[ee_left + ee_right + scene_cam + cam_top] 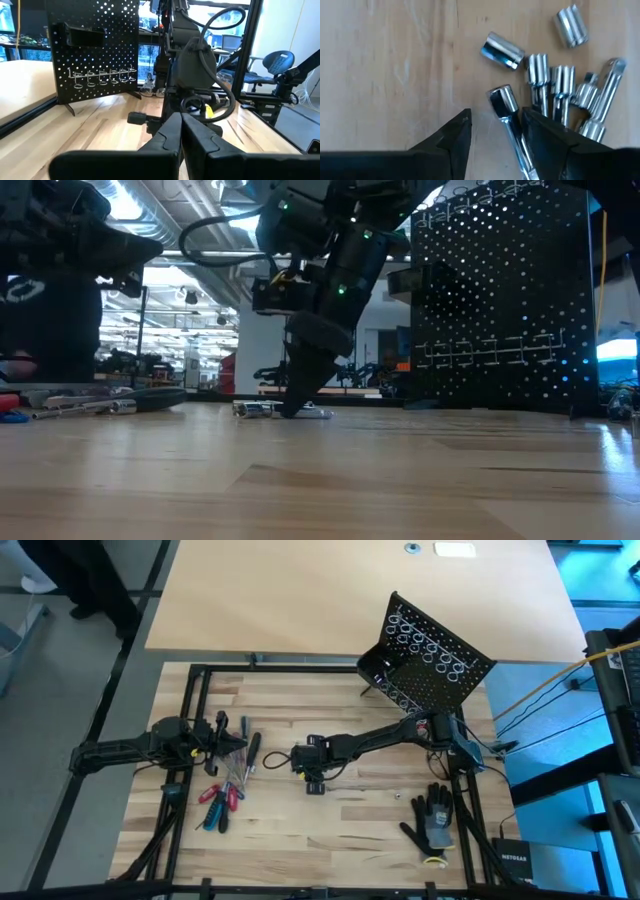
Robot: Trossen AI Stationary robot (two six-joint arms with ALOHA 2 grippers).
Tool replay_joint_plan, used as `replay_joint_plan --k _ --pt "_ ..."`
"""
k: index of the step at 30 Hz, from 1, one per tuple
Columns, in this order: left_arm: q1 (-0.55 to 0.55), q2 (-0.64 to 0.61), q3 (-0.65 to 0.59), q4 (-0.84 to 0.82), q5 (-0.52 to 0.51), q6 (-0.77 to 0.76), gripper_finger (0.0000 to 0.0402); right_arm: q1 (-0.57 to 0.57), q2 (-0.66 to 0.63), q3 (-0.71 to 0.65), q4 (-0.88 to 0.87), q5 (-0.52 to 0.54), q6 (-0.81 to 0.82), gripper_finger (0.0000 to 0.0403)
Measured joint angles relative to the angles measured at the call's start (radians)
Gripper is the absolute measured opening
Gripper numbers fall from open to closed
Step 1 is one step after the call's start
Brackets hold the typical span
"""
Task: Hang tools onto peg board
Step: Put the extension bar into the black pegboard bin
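Right wrist view: right gripper (495,131) part-open, straddling silver bit (506,107) on table; more bits (560,80) just beside. Left gripper (180,132) shut, empty.

- Before us a pale wooden tabletop (330,830), butcher-block planks, with a black frame along its edges.
- At its far side stands the peg board (440,665) on thin legs.
- On the left we find a cluster of tools (222,798) with red, blue and black handles, lying flat.
- Near the middle we note small silver metal bits (560,80) scattered close together, some touching.
- A black-and-grey work glove (432,820) lies toward the near right, well apart from the tools.
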Motion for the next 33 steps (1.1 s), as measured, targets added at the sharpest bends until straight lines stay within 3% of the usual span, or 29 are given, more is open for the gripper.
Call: replay_joint_plan --k 13,33 --pt "0.0 0.0 0.0 -0.001 0.0 -0.001 0.0001 0.002 0.012 -0.009 0.008 -0.003 -0.026 0.0057" --pt "0.0 0.0 0.0 -0.001 0.0 -0.023 0.0001 0.003 0.015 -0.011 0.009 -0.001 -0.01 0.007"
